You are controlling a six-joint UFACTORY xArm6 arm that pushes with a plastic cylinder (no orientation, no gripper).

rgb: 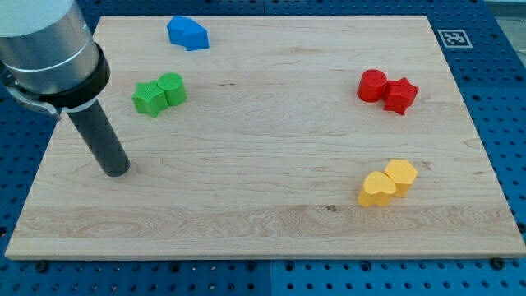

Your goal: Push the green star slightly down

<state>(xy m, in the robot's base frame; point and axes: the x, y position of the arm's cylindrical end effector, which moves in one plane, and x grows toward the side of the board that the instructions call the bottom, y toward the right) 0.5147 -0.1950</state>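
The green star (149, 99) lies on the wooden board (263, 205) at the view's upper left, touching a green round block (173, 89) on its right. My tip (116, 170) rests on the board below and to the left of the green star, clearly apart from it. The dark rod rises from the tip up to the grey arm at the view's top left corner.
A blue block (188, 33) lies near the board's top edge. A red round block (372, 85) touches a red star (400, 94) at the right. A yellow heart (377, 189) touches a yellow hexagon (401, 177) at the lower right.
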